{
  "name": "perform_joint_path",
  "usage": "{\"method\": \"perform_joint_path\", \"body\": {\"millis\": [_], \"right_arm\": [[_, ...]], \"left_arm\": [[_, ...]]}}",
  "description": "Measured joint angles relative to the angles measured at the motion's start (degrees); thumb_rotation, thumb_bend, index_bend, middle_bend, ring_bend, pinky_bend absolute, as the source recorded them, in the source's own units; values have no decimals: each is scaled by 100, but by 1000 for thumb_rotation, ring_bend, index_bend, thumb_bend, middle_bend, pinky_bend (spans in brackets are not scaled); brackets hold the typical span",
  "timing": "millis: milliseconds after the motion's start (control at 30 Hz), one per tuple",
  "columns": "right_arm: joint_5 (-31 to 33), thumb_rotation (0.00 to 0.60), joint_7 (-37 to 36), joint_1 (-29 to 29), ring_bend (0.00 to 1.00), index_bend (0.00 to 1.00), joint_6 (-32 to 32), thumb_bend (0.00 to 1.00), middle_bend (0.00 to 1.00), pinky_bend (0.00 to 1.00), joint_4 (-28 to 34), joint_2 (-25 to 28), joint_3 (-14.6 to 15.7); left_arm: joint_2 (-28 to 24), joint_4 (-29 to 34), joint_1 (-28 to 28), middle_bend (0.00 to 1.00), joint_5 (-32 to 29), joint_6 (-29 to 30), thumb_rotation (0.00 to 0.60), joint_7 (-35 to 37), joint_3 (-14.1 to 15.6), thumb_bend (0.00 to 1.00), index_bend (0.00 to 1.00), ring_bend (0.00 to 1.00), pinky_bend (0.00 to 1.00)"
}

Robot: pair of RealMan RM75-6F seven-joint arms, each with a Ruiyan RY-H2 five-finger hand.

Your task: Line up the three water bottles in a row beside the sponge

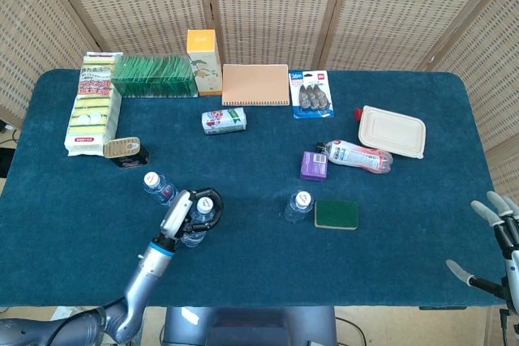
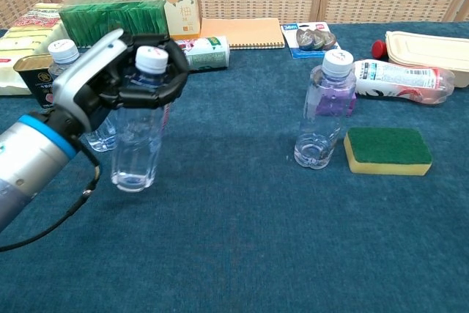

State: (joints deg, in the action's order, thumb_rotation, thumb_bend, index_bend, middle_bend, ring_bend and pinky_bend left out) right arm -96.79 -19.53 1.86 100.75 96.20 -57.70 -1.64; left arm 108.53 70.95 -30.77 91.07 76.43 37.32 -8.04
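While my left hand (image 2: pixel 121 71) is wrapped around the neck and shoulder of the bottle I am carrying (image 2: pixel 139 126), I judge the job to be a steady sideways carry toward the sponge (image 2: pixel 387 150). In the chest view I cannot tell whether its base is clear of the cloth or just touching. The grip sits high, just under the white cap, so the body can swing; I would keep the wrist level and the bottle upright rather than hurry. The second bottle (image 2: pixel 321 111) already stands just beside the sponge on its left, and I want to set mine down close on that bottle's left side, near but not touching, so it does not get knocked over. The third bottle (image 2: pixel 69 78) stands behind my hand, near the tin (image 1: pixel 122 150), and waits its turn. My right hand (image 1: pixel 495 241) hangs at the table's (image 1: pixel 243 265) near right corner, fingers spread and holding nothing. I would release only once the base sits flat.
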Motion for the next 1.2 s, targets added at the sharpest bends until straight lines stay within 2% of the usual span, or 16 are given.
{"method": "perform_joint_path", "body": {"millis": [233, 567, 1067, 1167, 1200], "right_arm": [[11, 600, -102, 2, 5, 154, -12, 0, 69, 0, -11, 24, -14], [52, 600, -257, -5, 6, 154, -57, 0, 69, 0, -27, 55, -31], [-5, 600, -325, -7, 10, 154, -66, 0, 74, 0, -4, 98, -24], [-5, 600, -328, 0, 10, 155, -59, 0, 76, 0, -10, 96, -24], [-4, 600, -332, -1, 10, 154, -61, 0, 76, 0, -13, 96, -25]], "left_arm": [[414, -266, -519, 759, 81, -60, 600, -59, -376, 446, 726, 636, 766], [1194, -1185, -1410, 759, -153, -439, 600, -153, -989, 445, 726, 636, 761], [1828, -2403, -2071, 759, -488, -875, 600, 270, -1148, 424, 726, 624, 733], [1901, -2599, -2194, 709, -520, -998, 600, 372, -1137, 411, 726, 517, 653], [1911, -2639, -2214, 655, -522, -1023, 600, 408, -1114, 409, 724, 456, 609]]}}
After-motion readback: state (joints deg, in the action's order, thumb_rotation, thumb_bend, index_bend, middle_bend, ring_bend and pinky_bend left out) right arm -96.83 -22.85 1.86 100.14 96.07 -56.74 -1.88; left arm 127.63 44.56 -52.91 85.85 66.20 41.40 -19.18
